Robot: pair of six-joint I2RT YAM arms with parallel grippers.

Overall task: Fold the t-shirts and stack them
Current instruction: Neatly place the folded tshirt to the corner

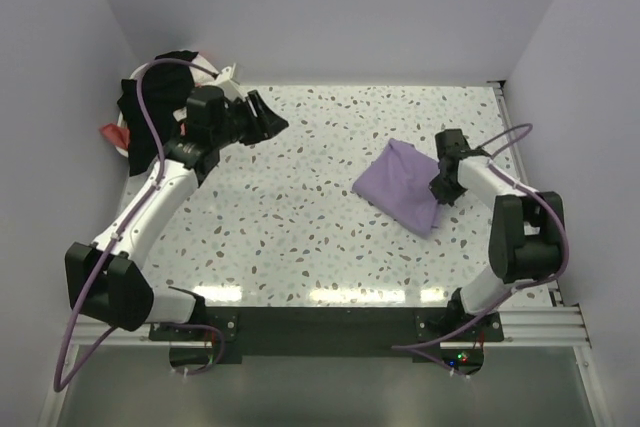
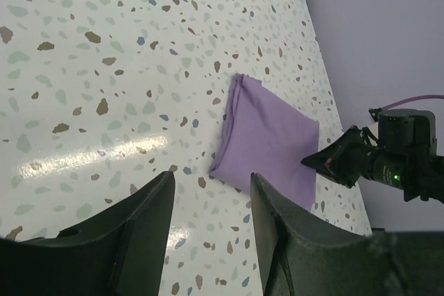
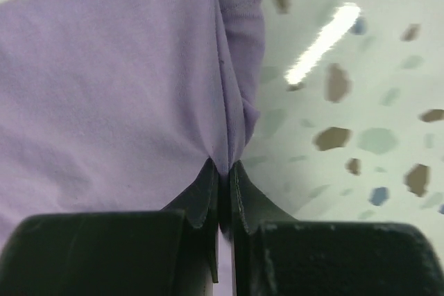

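Note:
A folded purple t-shirt [image 1: 402, 185] lies on the speckled table [image 1: 300, 207] at the right. My right gripper [image 1: 441, 188] is shut on its right edge; in the right wrist view the cloth [image 3: 125, 81] is pinched between the closed fingers [image 3: 223, 171]. My left gripper [image 1: 270, 119] is open and empty, held above the table at the back left. In the left wrist view its two fingers [image 2: 211, 192] frame the purple shirt [image 2: 267, 136] far ahead. A heap of dark t-shirts [image 1: 160, 82] sits in the back left corner, partly behind the left arm.
A red item [image 1: 112, 134] lies by the heap at the left wall. White walls close the table on the left, back and right. The right arm's wrist [image 2: 395, 157] shows in the left wrist view beside the purple shirt.

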